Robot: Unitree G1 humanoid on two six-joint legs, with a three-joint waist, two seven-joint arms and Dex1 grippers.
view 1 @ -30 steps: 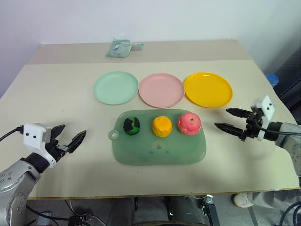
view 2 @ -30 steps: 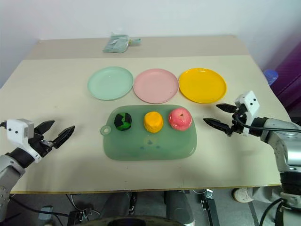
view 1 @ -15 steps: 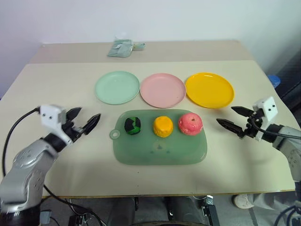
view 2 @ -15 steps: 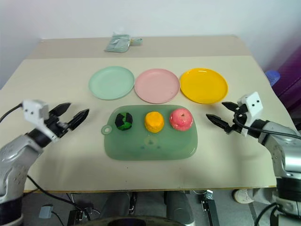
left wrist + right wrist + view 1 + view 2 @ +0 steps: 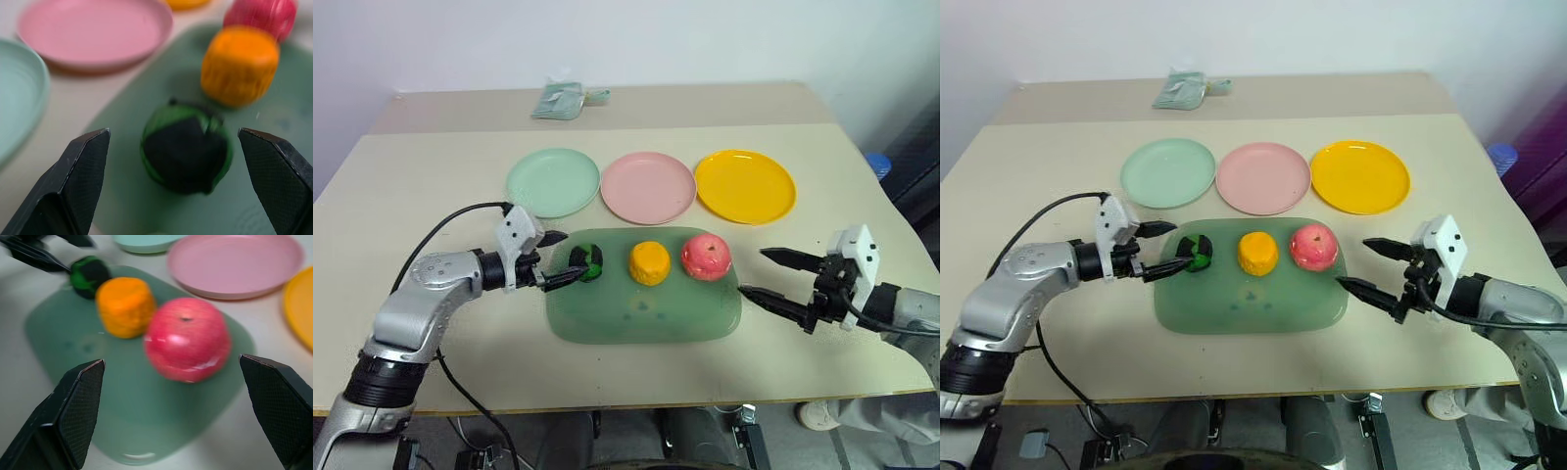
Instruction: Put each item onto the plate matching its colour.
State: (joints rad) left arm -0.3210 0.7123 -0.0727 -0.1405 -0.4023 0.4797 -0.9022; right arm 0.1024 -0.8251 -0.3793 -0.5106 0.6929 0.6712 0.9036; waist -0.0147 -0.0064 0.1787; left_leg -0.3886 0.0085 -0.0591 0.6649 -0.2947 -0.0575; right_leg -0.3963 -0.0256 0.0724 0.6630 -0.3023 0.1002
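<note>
Left gripper (image 5: 560, 258): jaws spread wide, holding nothing, tips at 9 o'clock of the green-and-black ball (image 5: 588, 261).
Right gripper (image 5: 765, 276): jaws spread wide, holding nothing, at 4 o'clock of the pink-red apple (image 5: 707, 257).
Orange lump (image 5: 649, 262): between ball and apple, all on the green mat (image 5: 646, 318).
Plates: mint plate (image 5: 552, 182), pink plate (image 5: 647, 186), yellow plate (image 5: 745, 185), a row at 12 o'clock of the mat.

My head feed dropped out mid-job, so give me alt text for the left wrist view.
The left gripper is open, its two black fingers flanking the green-and-black ball, which sits untouched on the green mat. Beyond the ball on the mat are the orange lump and the red apple, with the pink plate and mint plate off the mat.
</note>
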